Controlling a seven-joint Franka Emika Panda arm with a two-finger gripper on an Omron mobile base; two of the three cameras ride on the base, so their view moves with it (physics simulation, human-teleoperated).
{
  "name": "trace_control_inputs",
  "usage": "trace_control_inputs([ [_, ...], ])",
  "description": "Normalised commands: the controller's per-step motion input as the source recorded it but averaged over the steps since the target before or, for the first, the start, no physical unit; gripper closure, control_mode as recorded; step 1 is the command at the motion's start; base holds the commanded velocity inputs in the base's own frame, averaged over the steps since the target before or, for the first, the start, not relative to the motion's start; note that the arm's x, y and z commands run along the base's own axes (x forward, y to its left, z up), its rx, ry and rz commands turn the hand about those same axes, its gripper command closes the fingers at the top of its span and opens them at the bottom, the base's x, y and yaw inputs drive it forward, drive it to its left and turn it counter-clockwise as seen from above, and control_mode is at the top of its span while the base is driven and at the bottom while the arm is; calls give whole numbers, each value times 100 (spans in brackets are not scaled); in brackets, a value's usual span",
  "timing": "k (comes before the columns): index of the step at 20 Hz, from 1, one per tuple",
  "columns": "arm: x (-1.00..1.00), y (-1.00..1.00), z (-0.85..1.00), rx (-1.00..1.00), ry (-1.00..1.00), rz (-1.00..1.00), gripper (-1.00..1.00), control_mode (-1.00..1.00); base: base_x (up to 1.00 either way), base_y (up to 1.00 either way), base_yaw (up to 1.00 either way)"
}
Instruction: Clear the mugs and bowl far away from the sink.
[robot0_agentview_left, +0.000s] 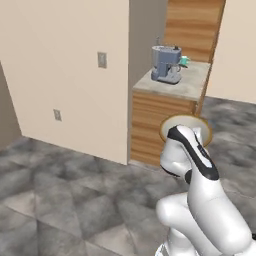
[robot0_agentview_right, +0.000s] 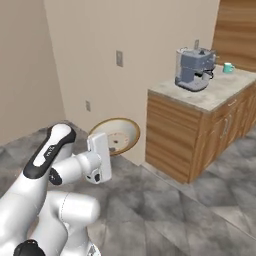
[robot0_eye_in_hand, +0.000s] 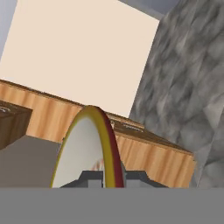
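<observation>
My gripper (robot0_agentview_right: 111, 148) is shut on the rim of the bowl (robot0_agentview_right: 120, 131), a shallow round dish with a brown rim and a pale inside. I hold it in the air above the floor, roughly level, open side up. In the hand view the bowl (robot0_eye_in_hand: 87, 151) shows between the fingertips (robot0_eye_in_hand: 92, 177). From the left base view the bowl (robot0_agentview_left: 189, 121) shows behind my forearm. A teal mug (robot0_agentview_right: 228, 67) stands at the back of the wooden counter (robot0_agentview_right: 210, 97), beside the coffee machine; it is also in the left base view (robot0_agentview_left: 184, 60). The sink is out of view.
A grey-blue coffee machine (robot0_agentview_right: 194, 69) stands on the stone-topped counter (robot0_agentview_left: 192, 86) ahead of me. A beige wall (robot0_agentview_left: 65, 75) with outlets runs to the counter's left. Grey stone floor (robot0_agentview_left: 75, 200) spreads around my base.
</observation>
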Motion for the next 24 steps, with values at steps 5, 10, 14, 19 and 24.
trace_control_inputs([
  [5,0,0,0,0,0,0,100,100,26,-100,-19],
  [10,0,0,0,0,0,0,100,100,55,-100,-3],
  [14,0,0,0,0,0,0,100,100,73,-100,0],
  [19,0,0,0,0,0,0,100,100,83,-100,0],
  [24,0,0,0,0,0,0,100,100,82,-74,0],
])
